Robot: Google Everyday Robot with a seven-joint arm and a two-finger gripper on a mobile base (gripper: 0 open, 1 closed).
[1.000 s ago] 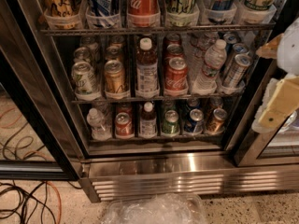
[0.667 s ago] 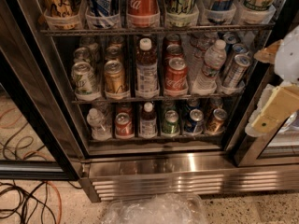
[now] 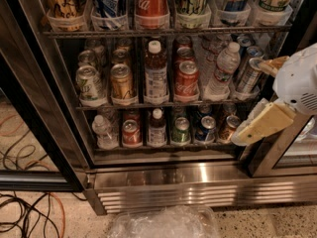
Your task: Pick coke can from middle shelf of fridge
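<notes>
The coke can (image 3: 186,80) is short and red with white script. It stands in a white cup-tray at the front of the middle shelf (image 3: 99,105), right of centre in the open fridge (image 3: 148,180). More red cans stand behind it. A juice bottle (image 3: 156,73) is on its left and a water bottle (image 3: 222,71) on its right. My gripper (image 3: 247,100) is at the right edge of the fridge opening, about level with the middle shelf and well right of the coke can. Its tan fingers (image 3: 260,125) are spread apart and hold nothing.
A gold-tan can (image 3: 122,82) and a pale green can (image 3: 89,83) stand left on the same shelf. A taller red Coca-Cola can (image 3: 151,1) stands on the rack above. The bottom rack holds several cans and bottles. Cables (image 3: 29,212) and a plastic bag (image 3: 163,222) lie on the floor.
My gripper has moved left and a little down, from the right door frame towards the fridge opening. The cans and bottles have not moved.
</notes>
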